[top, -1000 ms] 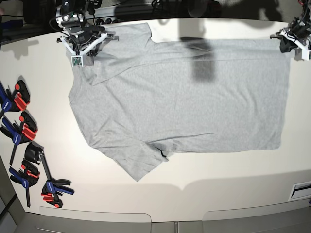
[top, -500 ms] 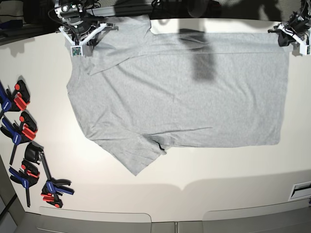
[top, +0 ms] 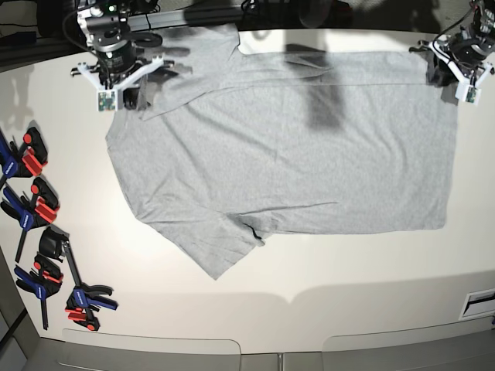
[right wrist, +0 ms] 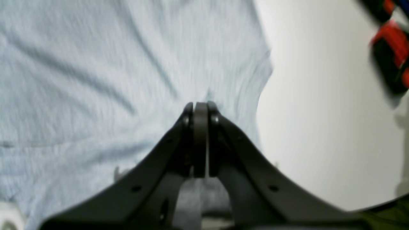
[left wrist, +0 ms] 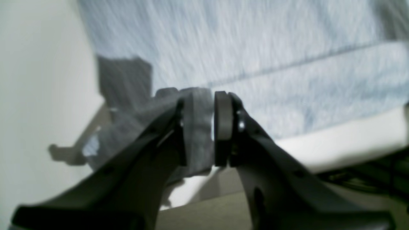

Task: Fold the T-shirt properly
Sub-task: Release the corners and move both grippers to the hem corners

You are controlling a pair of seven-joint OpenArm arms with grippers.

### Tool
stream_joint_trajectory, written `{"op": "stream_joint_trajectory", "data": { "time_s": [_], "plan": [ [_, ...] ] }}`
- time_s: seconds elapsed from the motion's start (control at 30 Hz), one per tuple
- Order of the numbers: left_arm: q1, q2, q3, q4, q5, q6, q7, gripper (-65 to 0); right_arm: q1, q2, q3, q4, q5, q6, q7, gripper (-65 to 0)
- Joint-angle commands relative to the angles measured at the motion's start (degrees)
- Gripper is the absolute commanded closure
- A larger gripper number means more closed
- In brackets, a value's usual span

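The grey T-shirt (top: pixel 294 154) lies spread flat on the white table (top: pixel 348 286), with one sleeve pointing toward the front edge. At the far left corner, my right gripper (top: pixel 128 91) is shut above the shoulder cloth. In the right wrist view its pads (right wrist: pixel 200 134) are pressed together and wrinkles in the T-shirt (right wrist: pixel 80 64) run toward them. At the far right corner, my left gripper (top: pixel 442 77) is over the hem. In the left wrist view its jaws (left wrist: pixel 204 127) stand slightly apart, and the T-shirt (left wrist: pixel 255 48) lies below the fingers.
Several red, blue and black clamps (top: pixel 35 209) lie along the table's left edge, and one clamp (right wrist: pixel 393 48) shows in the right wrist view. Both grippers are close to the table's far edge. A white slotted part (top: pixel 479 301) sits at the front right.
The left gripper's jaws have parted. Both grippers shifted toward the far edge, dragging the shirt a little farther back and flatter. The right gripper also moved left.
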Motion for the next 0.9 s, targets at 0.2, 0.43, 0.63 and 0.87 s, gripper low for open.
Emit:
{"op": "stream_joint_trajectory", "data": {
  "time_s": [0.2, 0.43, 0.63, 0.87],
  "plan": [
    [0.1, -1.0, -0.5, 3.4, 2.6, 3.0, -4.0, -10.8, 12.2, 0.7, 0.3, -4.1, -9.5, -0.3, 6.7, -29.6],
    [0.2, -1.0, -0.5, 3.4, 2.7, 3.0, -3.9, -14.3, 33.9, 6.8, 2.2, -32.0, 0.2, 6.0, 3.5, -32.5],
    [0.2, -1.0, -0.5, 3.4, 2.7, 3.0, -3.8, -14.3, 56.2, 15.3, 2.2, -62.8, 15.6, 17.7, -5.1, -34.7],
    [0.2, -1.0, -0.5, 3.4, 2.7, 3.0, -3.5, -14.3, 75.0, 20.2, 2.1, -94.9, 17.3, 23.4, -4.0, -34.7]
  ]
}}
